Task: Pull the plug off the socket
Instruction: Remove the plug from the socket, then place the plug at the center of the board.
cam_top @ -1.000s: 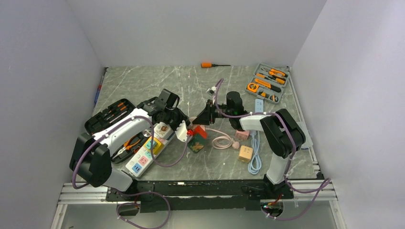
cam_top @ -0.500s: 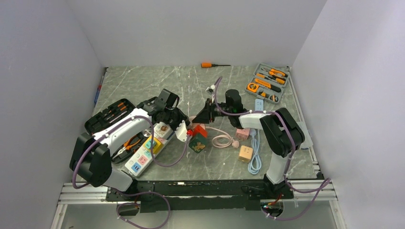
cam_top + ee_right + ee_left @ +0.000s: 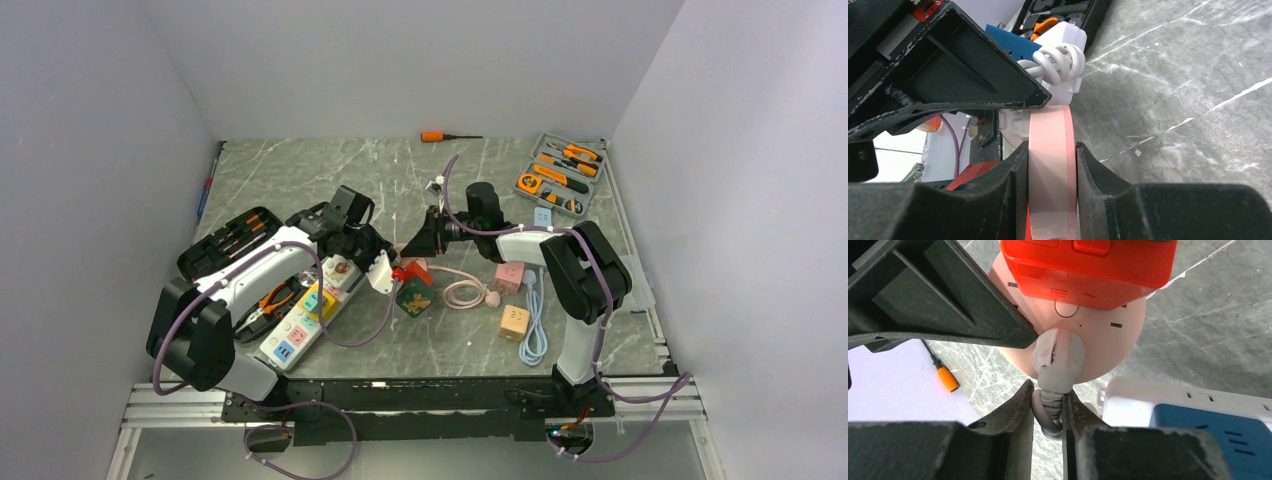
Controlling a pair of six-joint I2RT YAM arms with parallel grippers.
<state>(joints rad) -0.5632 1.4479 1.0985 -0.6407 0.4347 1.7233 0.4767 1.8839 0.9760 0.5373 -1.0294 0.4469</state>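
While both arms meet near the middle of the grey marbled tabletop (image 3: 300,175), the left pincer (image 3: 1048,405) is closed on the ribbed neck of a white moulded plug (image 3: 1058,357), one black finger on each side. The plug is seated in the flat face of a round pink plastic socket (image 3: 1108,350), low on that face, not pulled out. An orange-red plastic block (image 3: 1088,270), probably another adapter, sits on the same face above the plug. The right pincer (image 3: 1050,160) grips the socket (image 3: 1050,175) edge-on, pads pressed to both flat sides of the disc. From the overhead camera the left pincer (image 3: 385,268) and right pincer (image 3: 418,243) are nose to nose, with the socket between them too small and crowded to make out clearly. A white power strip with coloured outlet panels (image 3: 300,325) lies just under the left arm; its white and blue end (image 3: 1188,420) shows right beside the plug. A coiled pink cable (image 3: 462,293) lies near the right pincer, a small wooden cube (image 3: 514,321) and a light blue cable (image 3: 533,330) nearer the right arm base. An orange-handled screwdriver (image 3: 440,136) lies at the far edge, well apart. An open grey tool case with orange tools (image 3: 558,175) sits far right, an open black tool case (image 3: 225,240) far left.
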